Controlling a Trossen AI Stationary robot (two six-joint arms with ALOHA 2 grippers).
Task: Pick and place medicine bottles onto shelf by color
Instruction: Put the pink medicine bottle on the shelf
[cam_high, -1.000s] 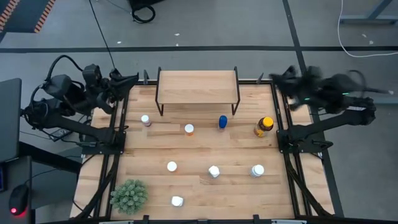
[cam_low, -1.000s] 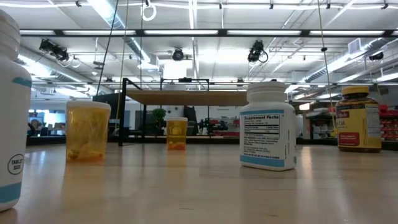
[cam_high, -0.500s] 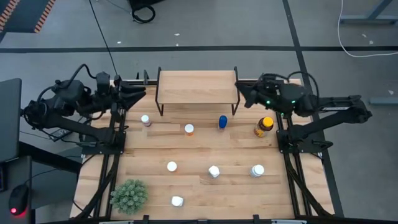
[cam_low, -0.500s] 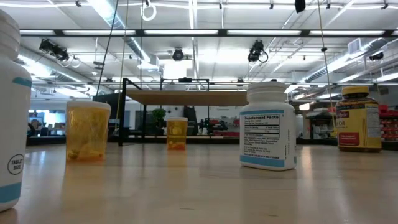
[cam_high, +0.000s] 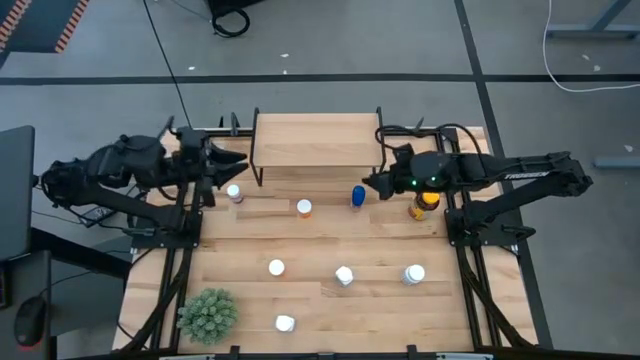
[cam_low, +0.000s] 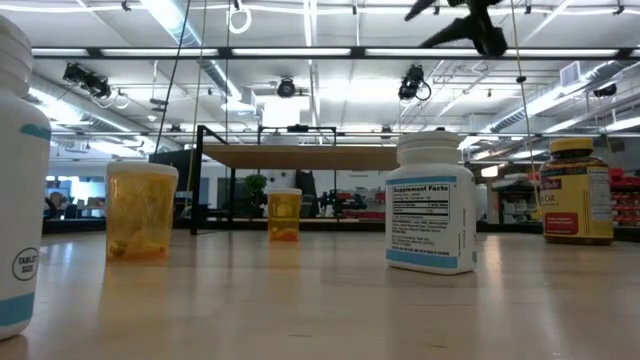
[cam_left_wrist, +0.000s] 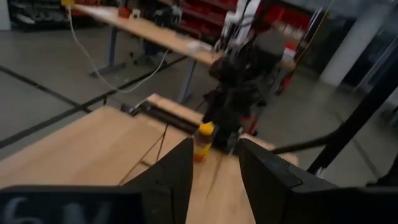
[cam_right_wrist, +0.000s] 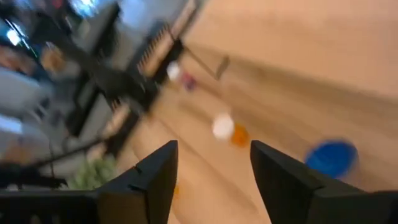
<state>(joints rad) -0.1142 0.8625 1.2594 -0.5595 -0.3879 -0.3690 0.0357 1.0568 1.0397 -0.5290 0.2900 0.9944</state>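
Both arms reach inward — jaws parted.

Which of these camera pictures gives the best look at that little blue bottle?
The high view: the blue bottle stands whole on the table in front of the shelf, just left of the right gripper. The right wrist view catches it only as a blur. I cannot find it in the low or left wrist views.

Wooden table (cam_high: 230, 290) carries shelf (cam_high: 316, 139), bottles (cam_high: 344, 274), plant (cam_high: 208, 313).
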